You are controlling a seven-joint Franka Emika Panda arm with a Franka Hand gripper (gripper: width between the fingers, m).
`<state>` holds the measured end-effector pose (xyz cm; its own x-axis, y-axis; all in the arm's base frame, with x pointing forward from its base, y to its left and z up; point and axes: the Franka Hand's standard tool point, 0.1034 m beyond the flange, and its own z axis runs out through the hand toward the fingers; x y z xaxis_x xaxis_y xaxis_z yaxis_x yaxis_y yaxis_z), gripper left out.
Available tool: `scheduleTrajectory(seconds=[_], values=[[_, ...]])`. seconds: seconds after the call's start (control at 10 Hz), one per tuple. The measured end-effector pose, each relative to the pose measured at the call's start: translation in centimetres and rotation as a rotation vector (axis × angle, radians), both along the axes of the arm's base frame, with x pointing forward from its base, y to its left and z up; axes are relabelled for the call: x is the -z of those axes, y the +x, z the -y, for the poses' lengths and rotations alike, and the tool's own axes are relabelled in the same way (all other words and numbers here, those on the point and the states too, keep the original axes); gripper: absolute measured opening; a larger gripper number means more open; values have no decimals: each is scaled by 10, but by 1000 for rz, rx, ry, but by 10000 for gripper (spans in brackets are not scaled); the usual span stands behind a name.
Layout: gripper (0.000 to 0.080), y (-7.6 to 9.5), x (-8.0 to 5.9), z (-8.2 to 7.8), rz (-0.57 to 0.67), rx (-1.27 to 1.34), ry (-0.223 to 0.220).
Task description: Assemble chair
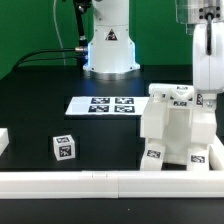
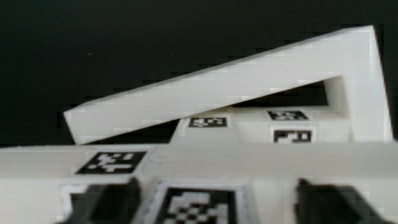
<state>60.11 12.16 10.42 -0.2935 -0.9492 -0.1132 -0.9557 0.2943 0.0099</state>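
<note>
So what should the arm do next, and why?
Probably let go, then lift the tool straight up: its fingers stand apart on either side of the top of the part-built chair, gripping a small tagged block, and a loose tagged block sits alone on the table.

In the exterior view the arm runs off the top and right edges, and a white piece is cut by that view's left edge. The wrist view is blurred — the gripper shows only dark fingertips cropped at the frame's edge, and whether they touch the chair cannot be told.
</note>
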Motion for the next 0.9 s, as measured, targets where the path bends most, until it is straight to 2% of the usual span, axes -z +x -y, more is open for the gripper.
scheduleTrajectory(seconds=[0.1, 0.2, 0.4, 0.6, 0.7, 0.8, 0.9], values=[[478, 0, 0, 0, 0, -3, 0], [611, 0, 0, 0, 0, -7, 0], [638, 0, 0, 1, 6, -49, 0], [649, 10, -26, 26, 61, -246, 44], [649, 15, -40, 42, 95, -354, 51], [649, 19, -43, 47, 107, -402, 49], [649, 18, -41, 45, 105, -398, 49]])
